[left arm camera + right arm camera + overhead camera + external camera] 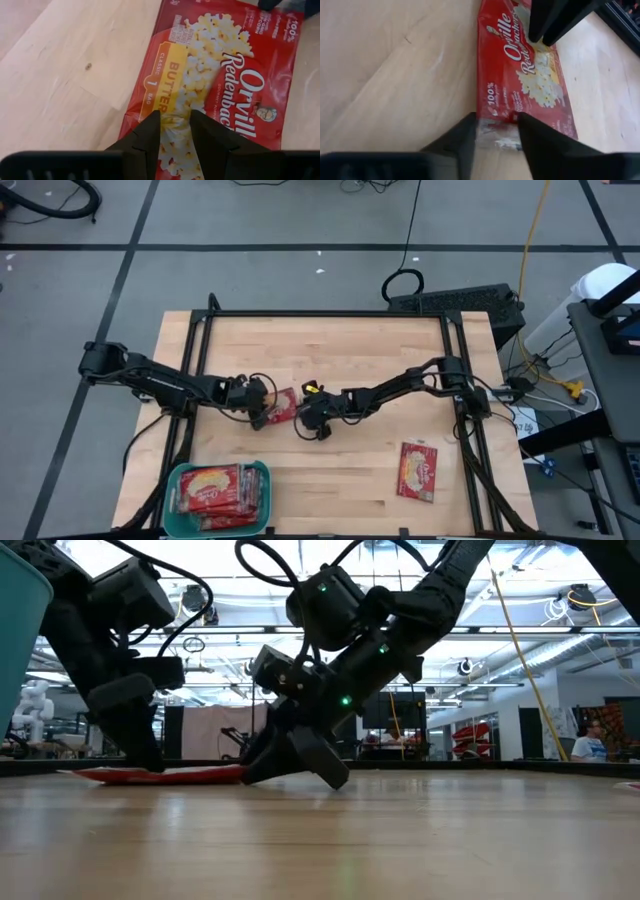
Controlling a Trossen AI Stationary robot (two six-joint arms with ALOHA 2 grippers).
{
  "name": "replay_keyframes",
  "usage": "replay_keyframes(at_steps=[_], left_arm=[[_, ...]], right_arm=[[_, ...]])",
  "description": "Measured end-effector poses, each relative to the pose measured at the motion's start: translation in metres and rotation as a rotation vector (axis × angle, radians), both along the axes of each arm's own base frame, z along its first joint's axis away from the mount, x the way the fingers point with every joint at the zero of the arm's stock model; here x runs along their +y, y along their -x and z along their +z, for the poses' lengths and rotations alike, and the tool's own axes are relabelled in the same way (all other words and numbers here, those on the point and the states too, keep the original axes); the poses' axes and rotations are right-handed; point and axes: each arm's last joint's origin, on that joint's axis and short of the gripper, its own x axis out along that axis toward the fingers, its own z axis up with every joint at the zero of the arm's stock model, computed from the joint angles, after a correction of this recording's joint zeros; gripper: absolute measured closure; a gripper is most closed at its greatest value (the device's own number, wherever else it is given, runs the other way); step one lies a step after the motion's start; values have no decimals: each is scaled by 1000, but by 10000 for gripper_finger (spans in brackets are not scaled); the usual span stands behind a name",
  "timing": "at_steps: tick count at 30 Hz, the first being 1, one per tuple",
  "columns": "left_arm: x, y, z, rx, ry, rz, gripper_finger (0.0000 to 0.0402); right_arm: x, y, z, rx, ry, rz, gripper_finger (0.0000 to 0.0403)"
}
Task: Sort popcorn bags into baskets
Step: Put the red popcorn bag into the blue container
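From above, both arms meet over one popcorn bag lying flat at the table's centre. The left gripper comes in from nine o'clock and the right gripper from three o'clock. The teal basket sits at seven o'clock on the table, already holding several bags, and a second loose bag lies at about four o'clock, well apart from both arms.

At table height the bag shows as a thin red strip flat on the wood, the left gripper standing on it and the right gripper tilted low at its other end.

The left wrist view shows the left gripper with its fingers partly apart, a narrow gap between them, resting on the bag's face (pressing it down, I judge, not pinching it).

The right wrist view shows the right gripper with fingers spread to either side of the bag's crimped end; whether they have closed on it I cannot tell.

The step in hand looks like a two-arm pickup of this flat bag. Next, the right fingers need a firm pinch on that seam, the left must take hold too, and the bag must travel to the basket.
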Motion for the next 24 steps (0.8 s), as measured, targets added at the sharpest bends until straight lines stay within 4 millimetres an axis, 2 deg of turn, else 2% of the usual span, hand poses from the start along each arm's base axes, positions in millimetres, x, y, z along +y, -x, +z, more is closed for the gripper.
replay_keyframes(at_steps=[4, 6, 8, 12, 17, 20, 24], left_arm=[[0, -2, 1, -19, -5, -20, 289], [-1, -2, 5, -24, -1, -38, 289], [-1, -6, 16, -32, 1, -65, 289], [-4, -14, 53, -94, -38, -102, 289], [-23, -23, 94, -284, -136, -276, 288], [-37, -27, 101, -370, -223, -392, 278], [-48, -33, 95, -364, -332, -368, 231]], right_arm=[[-1, 0, 0, 3, 8, 2, 360], [0, 0, 0, 2, 8, 3, 391], [1, 0, 0, -4, -5, -5, 391], [1, 3, 7, 4, -67, -57, 390], [-1, 8, 33, -37, -213, -170, 400], [-10, 11, 43, -32, -332, -213, 401], [-21, 14, 55, -38, -484, -216, 402]])
